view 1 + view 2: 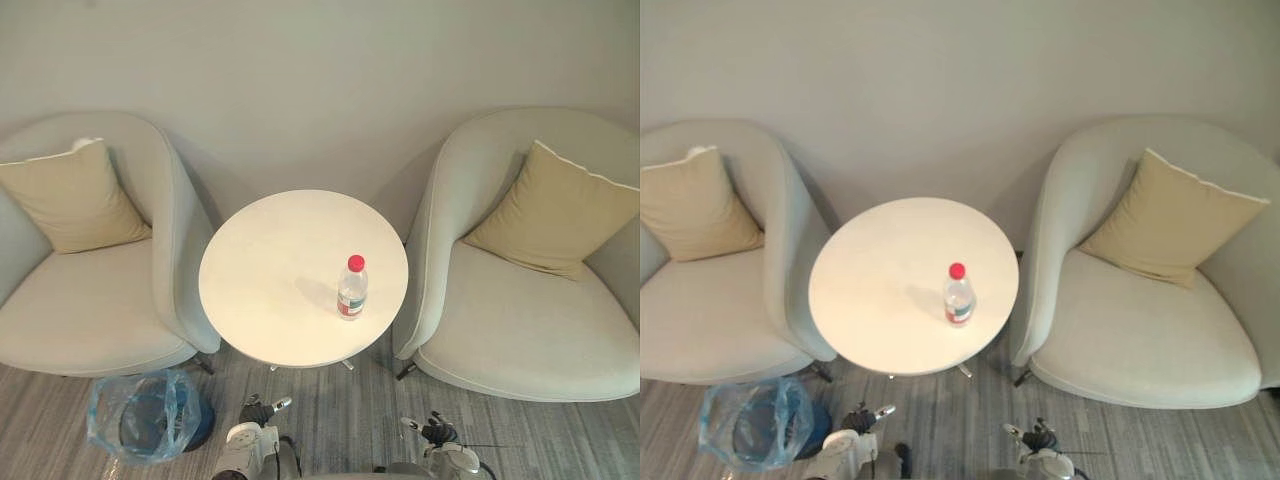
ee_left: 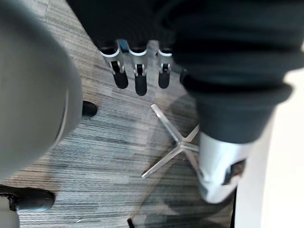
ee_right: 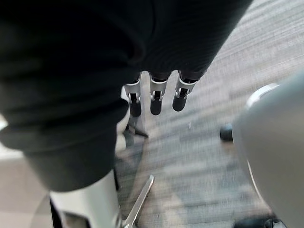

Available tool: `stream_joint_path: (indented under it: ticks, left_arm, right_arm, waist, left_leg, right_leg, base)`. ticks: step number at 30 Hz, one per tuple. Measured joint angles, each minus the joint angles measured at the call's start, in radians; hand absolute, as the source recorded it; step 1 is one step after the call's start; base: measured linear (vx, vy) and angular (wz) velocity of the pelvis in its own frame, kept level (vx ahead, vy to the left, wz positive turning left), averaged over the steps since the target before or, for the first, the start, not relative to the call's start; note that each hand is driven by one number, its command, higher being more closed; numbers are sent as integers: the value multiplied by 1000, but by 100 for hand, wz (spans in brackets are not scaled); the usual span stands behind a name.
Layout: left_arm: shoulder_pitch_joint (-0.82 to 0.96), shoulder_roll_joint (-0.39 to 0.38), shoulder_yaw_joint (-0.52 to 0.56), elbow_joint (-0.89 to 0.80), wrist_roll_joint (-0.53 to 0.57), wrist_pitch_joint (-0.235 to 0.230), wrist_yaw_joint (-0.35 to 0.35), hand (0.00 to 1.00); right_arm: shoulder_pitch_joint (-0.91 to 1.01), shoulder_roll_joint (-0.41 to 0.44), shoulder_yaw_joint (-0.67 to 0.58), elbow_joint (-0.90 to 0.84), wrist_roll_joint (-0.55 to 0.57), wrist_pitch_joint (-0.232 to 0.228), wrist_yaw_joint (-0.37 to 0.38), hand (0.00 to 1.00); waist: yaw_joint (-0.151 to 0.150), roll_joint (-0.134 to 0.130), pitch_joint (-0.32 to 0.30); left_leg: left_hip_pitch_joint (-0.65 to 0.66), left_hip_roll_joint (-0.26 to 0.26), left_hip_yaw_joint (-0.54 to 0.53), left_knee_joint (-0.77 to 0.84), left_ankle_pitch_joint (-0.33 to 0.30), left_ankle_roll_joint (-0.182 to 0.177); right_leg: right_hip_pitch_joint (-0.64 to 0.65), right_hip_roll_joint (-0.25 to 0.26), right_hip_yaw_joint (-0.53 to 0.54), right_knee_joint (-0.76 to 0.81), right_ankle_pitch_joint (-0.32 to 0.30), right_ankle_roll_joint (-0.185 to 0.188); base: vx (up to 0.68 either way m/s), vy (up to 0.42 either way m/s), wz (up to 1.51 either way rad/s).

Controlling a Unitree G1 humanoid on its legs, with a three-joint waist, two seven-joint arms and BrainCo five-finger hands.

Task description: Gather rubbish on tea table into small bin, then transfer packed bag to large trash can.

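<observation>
Between two armchairs (image 1: 90, 310), the tea table (image 1: 270, 270) bears one upright water bottle (image 1: 351, 288), likely rubbish for the bag-lined small bin (image 1: 145, 415) alongside. The left hand (image 2: 137, 76) and right hand (image 3: 156, 99) hang low, straight-fingered and empty.

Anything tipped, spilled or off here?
Nothing stands out. The bottle stands upright, capped, on the table; no spill shows. The bag-lined bin stands on the floor by the left chair. The left hand and right hand hang open, holding nothing.
</observation>
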Motion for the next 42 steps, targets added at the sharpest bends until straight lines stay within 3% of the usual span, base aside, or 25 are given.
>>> stream_joint_path:
  ticks: [8, 12, 17, 21, 29, 35, 42]
  left_arm:
    - [-7, 10, -31, 46, 21, 1, -18, 0]
    - [-9, 21, -51, 56, 21, 0, -9, 0]
    - [20, 41, -58, 30, 22, -10, 8, 0]
    - [54, 90, -72, 12, 36, -25, 8, 0]
    - [87, 139, -116, 12, 41, -35, 8, 0]
    - [85, 142, -146, 6, 41, -42, 7, 0]
    - [74, 137, -168, -26, 38, -54, 7, 0]
  right_arm:
    - [-3, 17, 2, 5, -4, -1, -20, 0]
    - [4, -24, 45, -27, -56, -4, -52, 0]
    - [82, -111, 99, -372, -173, -35, -87, 0]
    - [134, -130, 128, -598, -250, -58, -87, 0]
    - [118, -160, 168, -682, -328, -89, -81, 0]
    - [52, -208, 195, -718, -355, -105, -88, 0]
    - [-14, -202, 197, -721, -308, -109, -99, 0]
  waist:
    - [-1, -11, -22]
    - [-3, -12, -22]
    - [-12, -17, -22]
    - [-17, -21, -24]
    - [-17, -21, -25]
    - [-17, -4, -10]
    - [-5, 25, 41]
  left_leg:
    - [69, -39, 9, -149, 64, 16]
    - [87, -46, -12, -218, 110, 17]
    - [90, -63, -31, -282, 156, 27]
    - [95, -83, -85, -303, 161, 27]
    - [85, -103, -164, -301, 166, 34]
    - [81, -104, -229, -299, 165, 34]
    - [44, -107, -280, -279, 165, 33]
  right_leg:
    - [9, -19, 14, -36, 9, 15]
    - [7, -18, 6, -40, 12, 20]
    - [-8, -23, 18, -64, 24, 38]
    - [-8, -25, 38, -89, 38, 49]
    - [9, -27, 41, -140, 62, 54]
    - [9, -25, 42, -152, 69, 53]
    - [9, -23, -4, -155, 69, 53]
  base:
    - [31, 29, -3]
    - [-42, -24, 11]
    - [-88, 31, 6]
    - [-46, 52, -7]
    - [8, 7, 5]
    - [-4, -18, -1]
    - [-29, -22, 21]
